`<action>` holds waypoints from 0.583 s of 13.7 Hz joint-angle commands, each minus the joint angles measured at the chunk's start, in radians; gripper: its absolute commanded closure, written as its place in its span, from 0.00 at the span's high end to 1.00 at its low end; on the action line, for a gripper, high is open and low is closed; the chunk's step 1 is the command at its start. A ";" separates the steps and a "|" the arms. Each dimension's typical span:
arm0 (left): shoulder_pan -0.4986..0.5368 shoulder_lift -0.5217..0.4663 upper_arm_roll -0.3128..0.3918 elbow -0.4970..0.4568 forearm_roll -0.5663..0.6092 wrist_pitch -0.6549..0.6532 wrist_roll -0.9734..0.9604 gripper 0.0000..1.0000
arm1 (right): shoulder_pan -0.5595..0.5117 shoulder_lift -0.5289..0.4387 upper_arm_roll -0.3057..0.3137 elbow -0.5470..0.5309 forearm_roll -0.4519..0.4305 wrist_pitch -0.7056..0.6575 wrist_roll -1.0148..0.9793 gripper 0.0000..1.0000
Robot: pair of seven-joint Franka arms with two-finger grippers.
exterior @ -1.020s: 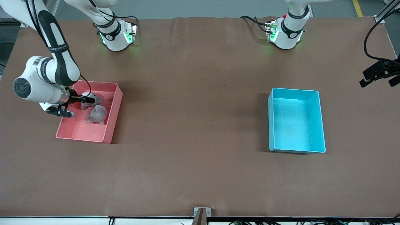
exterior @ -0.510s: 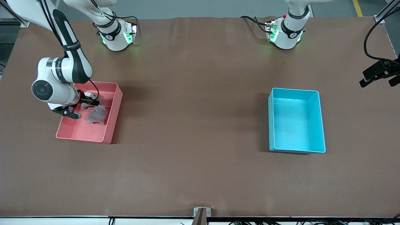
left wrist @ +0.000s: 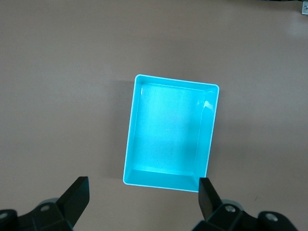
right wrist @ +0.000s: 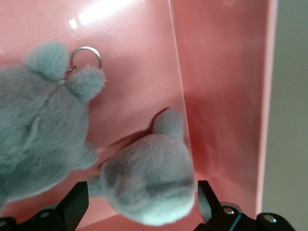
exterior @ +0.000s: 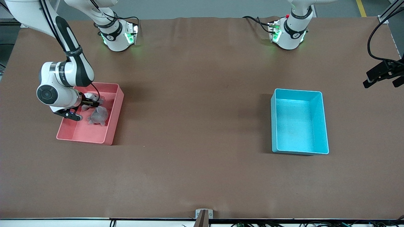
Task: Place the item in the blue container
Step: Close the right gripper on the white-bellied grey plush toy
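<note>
Light cyan-blue rectangular plastic bin [exterior: 299,121] sits empty; spread right gripper [right wrist: 142,204] straddles one grey plush toy [right wrist: 147,180] (of two) in pink plastic bin [exterior: 111,110]; left gripper [left wrist: 143,199] hangs spread above.

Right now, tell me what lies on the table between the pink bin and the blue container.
Nothing: the front view shows only bare brown table between the pink bin and the blue container.

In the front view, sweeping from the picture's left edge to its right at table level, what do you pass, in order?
Right gripper open, down in the pink bin over two grey plush toys → bare brown table → blue container → left gripper open, waiting up in the air.
</note>
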 commanded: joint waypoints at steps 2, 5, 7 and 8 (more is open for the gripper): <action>-0.005 0.004 -0.002 0.013 0.011 0.001 -0.012 1.00 | -0.022 0.022 0.007 -0.009 -0.030 0.020 0.026 0.99; -0.005 0.004 -0.002 0.013 0.011 0.001 -0.012 1.00 | -0.021 0.027 0.009 -0.009 -0.030 0.017 0.050 0.98; -0.005 0.004 -0.002 0.013 0.011 0.001 -0.012 1.00 | -0.013 0.036 0.009 -0.009 -0.030 0.014 0.069 0.95; -0.005 0.004 -0.002 0.013 0.011 0.001 -0.012 1.00 | -0.013 0.036 0.009 -0.009 -0.031 0.012 0.069 0.89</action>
